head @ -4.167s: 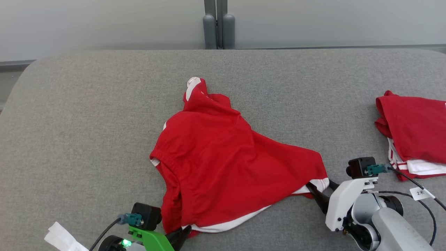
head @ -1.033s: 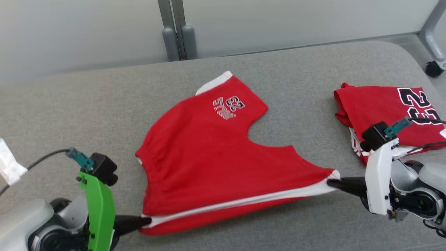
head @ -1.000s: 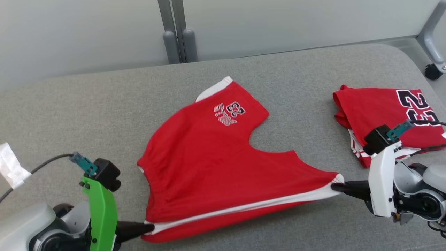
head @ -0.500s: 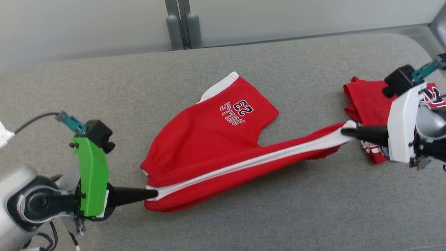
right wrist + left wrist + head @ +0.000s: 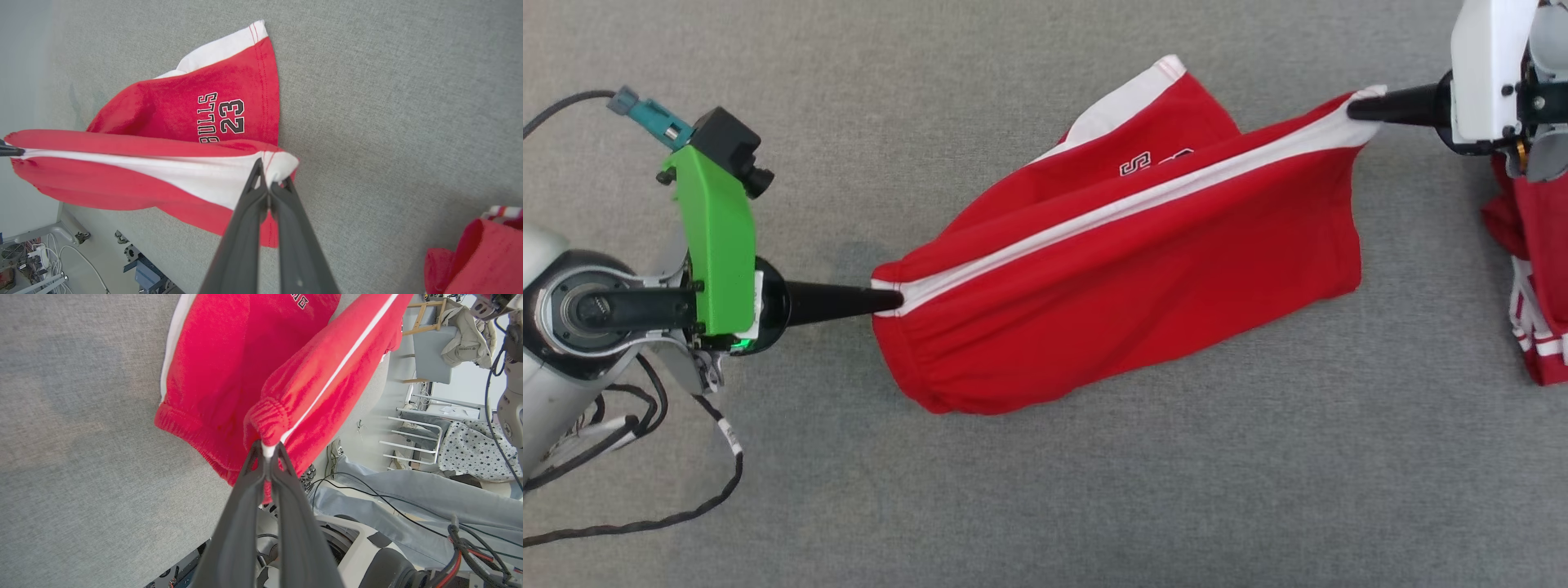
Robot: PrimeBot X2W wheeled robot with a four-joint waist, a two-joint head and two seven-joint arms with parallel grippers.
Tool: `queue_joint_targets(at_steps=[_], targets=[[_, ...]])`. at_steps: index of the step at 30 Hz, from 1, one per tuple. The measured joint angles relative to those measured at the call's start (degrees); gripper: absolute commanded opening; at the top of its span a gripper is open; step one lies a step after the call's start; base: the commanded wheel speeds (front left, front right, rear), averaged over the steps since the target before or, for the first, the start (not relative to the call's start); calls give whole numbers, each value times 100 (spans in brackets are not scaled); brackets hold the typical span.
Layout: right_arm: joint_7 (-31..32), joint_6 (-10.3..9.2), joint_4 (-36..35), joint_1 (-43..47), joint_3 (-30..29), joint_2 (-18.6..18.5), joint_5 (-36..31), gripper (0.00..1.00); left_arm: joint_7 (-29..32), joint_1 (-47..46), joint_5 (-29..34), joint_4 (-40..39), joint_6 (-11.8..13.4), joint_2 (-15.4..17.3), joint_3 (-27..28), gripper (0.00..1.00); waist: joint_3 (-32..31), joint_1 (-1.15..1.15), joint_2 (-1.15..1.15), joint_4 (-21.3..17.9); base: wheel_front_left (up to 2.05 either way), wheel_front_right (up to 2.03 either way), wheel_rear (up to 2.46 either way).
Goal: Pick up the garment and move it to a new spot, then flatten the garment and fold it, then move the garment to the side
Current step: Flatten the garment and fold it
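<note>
Both arms up since half a second ago, and the head camera has tipped down too, so part of the frame shift is not scene motion. Garment (image 5: 1127, 278), red shorts, was mostly lying on the table (image 5: 1094, 490); now its white side stripe (image 5: 1143, 200) is lifted and stretched in a straight line between the two end effectors.

Left end effector (image 5: 894, 300): fingers pinched together on the waistband end of the stripe. Left wrist view confirms it, with a bit of white fabric clamped right at the tips and the gathered elastic waistband (image 5: 192, 428) drooping in a loop behind.

Right end effector (image 5: 1356, 109): fingers pressed together on the hem end of the same stripe. In the right wrist view a white corner bunches at the tips.

Near panel of the shorts hangs down from the stripe like a curtain. Can't tell whether its lower edge touches the table. Far leg lies flat on the table behind it, white hem band (image 5: 1127, 106) pointing away from the robot. "BULLS 23" print (image 5: 222, 118) reads clearly in the right wrist view; in the head view the raised panel covers most of it.

Second red garment (image 5: 1531, 278), folded, sits at the right edge of the table, below the right wrist, apart from the shorts.

Left wrist view also catches a person's legs in jeans (image 5: 408, 498) beyond the table edge.
</note>
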Motion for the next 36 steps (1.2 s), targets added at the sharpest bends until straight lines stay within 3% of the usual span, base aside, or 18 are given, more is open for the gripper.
queue_joint_targets(at_steps=[6, 14, 15, 16, 17, 18, 19, 24, 29, 36], targets=[[180, -1, 1089, -795, -105, 755, -296, 0, 97, -294, 8, 499, -79, -337, 81, 0, 531, 0, 0, 421, 0, 0, 0], [169, -2, 1873, -1193, -149, 1229, -594, 0, 43, -499, 60, 943, -225, -735, 197, 0, 1045, 0, 0, 816, 0, 0, 0], [171, -2, 1929, -1195, -133, 1268, -630, 0, 43, -499, 79, 982, -231, -778, 189, 37, 1090, 0, 0, 859, 0, 0, 0], [170, -2, 1960, -1195, -127, 1299, -649, 0, 43, -500, 98, 1015, -236, -799, 181, 49, 1124, 0, 0, 889, 0, 0, 0], [165, -3, 1986, -1195, -126, 1336, -672, 13, 43, -501, 108, 1059, -249, -821, 179, 92, 1162, 0, 0, 921, 0, 0, 0], [141, -3, 2007, -1193, -126, 1373, -673, 27, 43, -501, 110, 1100, -279, -847, 185, 100, 1191, 0, 0, 947, 0, 0, 0], [99, -4, 2003, -1185, -135, 1403, -673, 97, 43, -501, 118, 1118, -282, -867, 188, 100, 1208, 0, 0, 963, 0, 0, 0], [-136, -4, 1915, -1071, -192, 1469, -673, 100, 44, -500, 229, 1176, -328, -875, 218, 100, 1138, 0, 0, 956, 0, 0, 0], [-623, -5, 1590, -871, -345, 1437, -644, 100, -79, -482, 391, 1122, -337, -683, 300, 100, 911, 0, 0, 869, 0, 0, 0], [-1984, -5, 765, -387, -577, 1188, -673, 100, -918, -226, 972, 706, -354, -411, 514, 100, 480, 0, 0, 739, 0, 0, 0]])
